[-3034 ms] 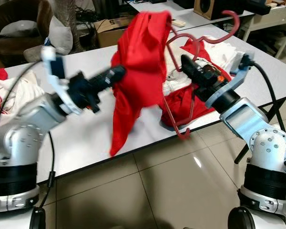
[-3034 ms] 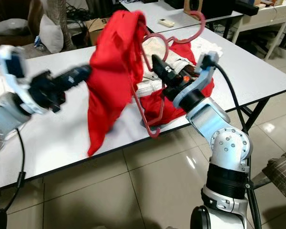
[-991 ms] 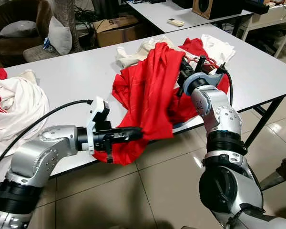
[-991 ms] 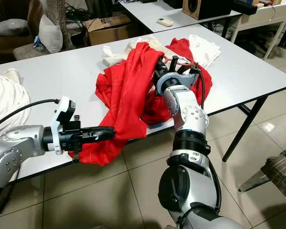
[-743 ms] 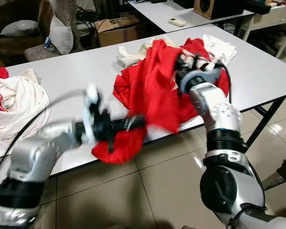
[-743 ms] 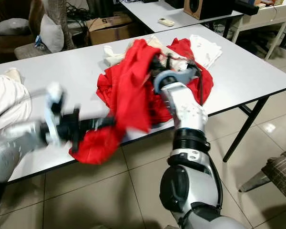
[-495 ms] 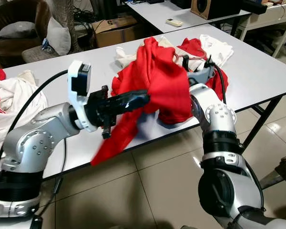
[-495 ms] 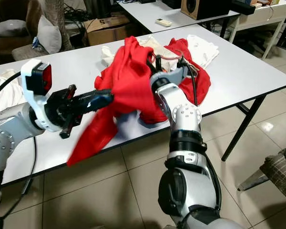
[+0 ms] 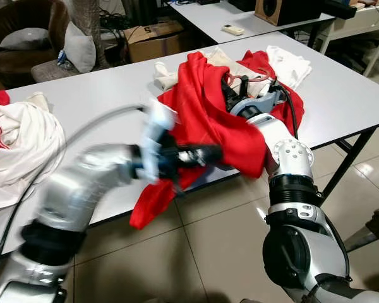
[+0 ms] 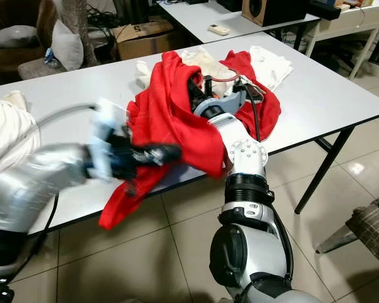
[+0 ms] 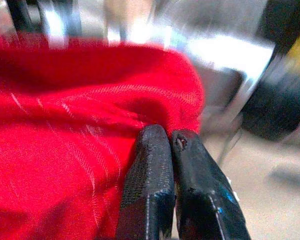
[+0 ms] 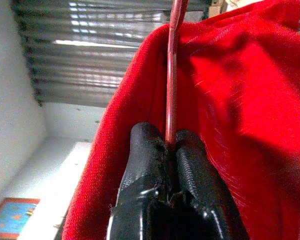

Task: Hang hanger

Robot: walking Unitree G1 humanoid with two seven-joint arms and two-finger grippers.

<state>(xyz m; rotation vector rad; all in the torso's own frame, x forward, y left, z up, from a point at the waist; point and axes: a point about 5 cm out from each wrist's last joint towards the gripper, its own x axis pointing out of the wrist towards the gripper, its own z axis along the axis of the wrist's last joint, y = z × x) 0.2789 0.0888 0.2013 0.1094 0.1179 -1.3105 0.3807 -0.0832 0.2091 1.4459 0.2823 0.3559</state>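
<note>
Since half a second earlier the left arm had swung down and forward, blurred with speed, dragging the hem of the red shirt out past the near edge of the table

Nearest, the left gripper hung just off that near edge, its fingers pressed flat together on a fold of red cloth. That pinch looked meant to pull the shirt taut and open, so the hanger could be worked into it

Farther in, over the table's middle, the right gripper sat buried in the bunched upper part of the shirt. Its fingers were clamped on the thin red hanger, which rose inside the cloth; its hook arched just behind the gripper. Holding it upright there kept the shirt's top lifted

Beyond, white clothes lay toward the far right corner, and another white heap by the left edge
</note>
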